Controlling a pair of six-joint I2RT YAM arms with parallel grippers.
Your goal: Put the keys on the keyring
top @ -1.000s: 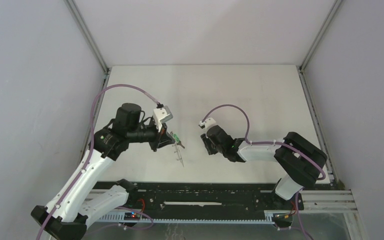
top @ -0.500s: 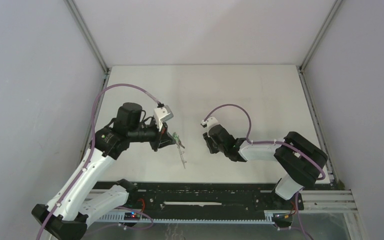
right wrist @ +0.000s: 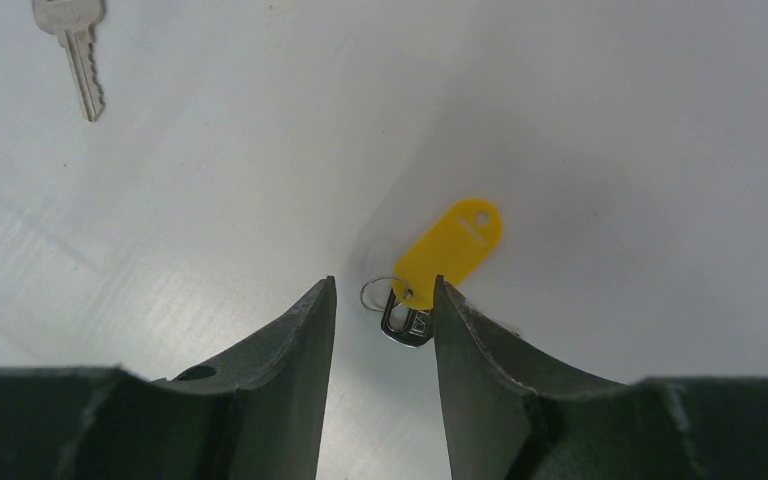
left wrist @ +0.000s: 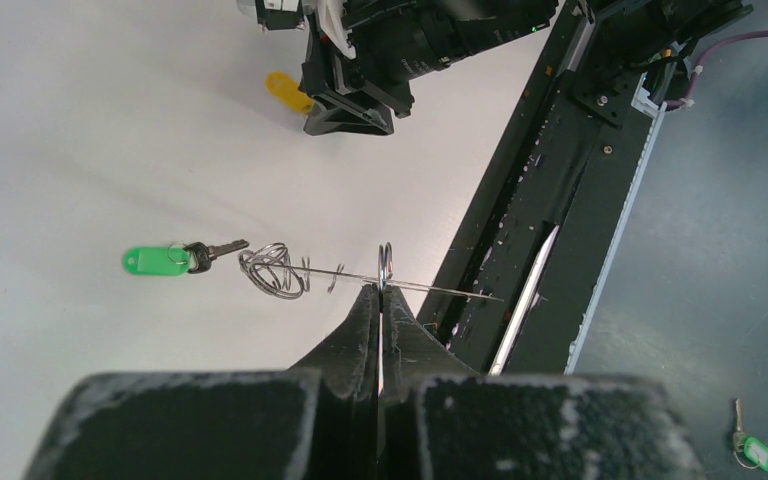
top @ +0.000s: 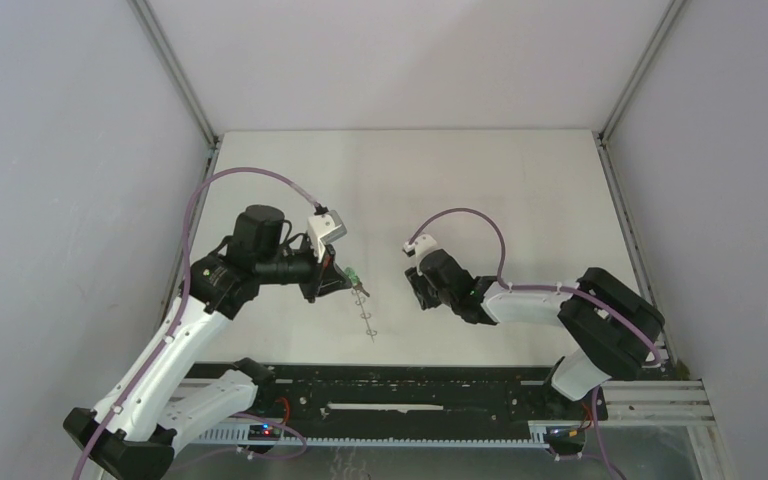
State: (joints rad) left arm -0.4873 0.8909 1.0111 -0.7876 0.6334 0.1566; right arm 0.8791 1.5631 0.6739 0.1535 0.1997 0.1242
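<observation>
You have a white, matte table [top: 480, 180] in front of you. A key with a yellow tag [right wrist: 450, 248] lies flat on it, with a small wire ring at the joint between the tag and the metal head. A silver key [right wrist: 75, 50] also lies flat on the surface, well apart from the yellow one. A key with a green tag [left wrist: 152, 260] shows over the same surface, but you cannot tell if it rests there. A black rail [top: 410, 385] runs along the near edge.

The right pincer [top: 422, 296] has edged slightly right and nearer, its elbow swinging out right. The keyring [left wrist: 340, 272] (dangling from the left pincer [left wrist: 380, 296]) has swung its low end nearer.
</observation>
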